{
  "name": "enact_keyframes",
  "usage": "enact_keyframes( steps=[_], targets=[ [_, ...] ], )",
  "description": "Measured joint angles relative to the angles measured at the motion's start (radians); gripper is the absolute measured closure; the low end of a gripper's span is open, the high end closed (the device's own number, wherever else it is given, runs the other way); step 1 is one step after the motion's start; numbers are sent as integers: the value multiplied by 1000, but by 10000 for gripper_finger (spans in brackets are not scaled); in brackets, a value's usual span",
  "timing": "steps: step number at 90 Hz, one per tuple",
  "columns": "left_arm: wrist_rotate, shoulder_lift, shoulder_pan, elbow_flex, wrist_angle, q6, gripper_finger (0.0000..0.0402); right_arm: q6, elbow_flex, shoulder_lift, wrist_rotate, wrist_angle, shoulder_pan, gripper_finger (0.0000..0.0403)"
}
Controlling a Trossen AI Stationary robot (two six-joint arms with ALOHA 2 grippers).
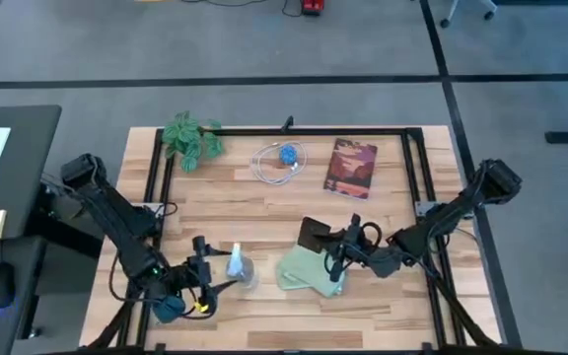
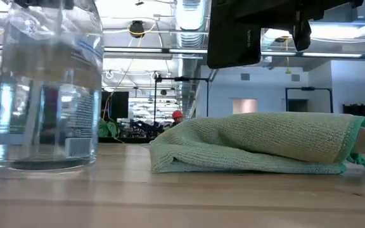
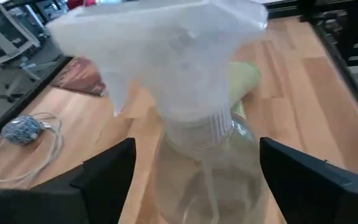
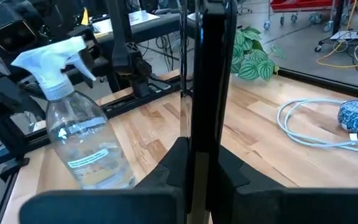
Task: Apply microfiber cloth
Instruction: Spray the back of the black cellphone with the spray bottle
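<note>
Inspecting the wooden slat table, we found the pale mint-green microfiber cloth lying crumpled at its front centre. The right gripper pinched a thin black phone edge-up above it. The left gripper stood spread around a clear plastic spray bottle.

The microfiber cloth is plain pale mint green, beside a clear spray bottle with a white head. Around them, the desk shows light wood planks; the phone is black, the plant dark green.
</note>
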Motion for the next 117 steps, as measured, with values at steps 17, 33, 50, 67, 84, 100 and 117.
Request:
enact_keyframes(
  steps=[17,33,50,67,84,100,117],
  targets=[
    [-3,0,51,0,0,40,88,0,0,0,-12,0,0,390],
    [156,-1,84,0,122,144,88,0,0,0,-28,0,0,390],
    [267,0,90,-1,289,317,88,-1,0,0,-28,0,0,390],
    [278,-9,91,-1,221,251,88,-1,0,0,-28,-1,0,390],
    [278,-27,90,0,49,92,88,-1,0,0,-28,-3,0,390],
    [224,-27,102,-1,57,154,88,-1,0,0,-28,-8,-1,388],
    [238,-27,127,-1,84,201,89,-1,0,0,-28,-8,-1,387]
  ],
)
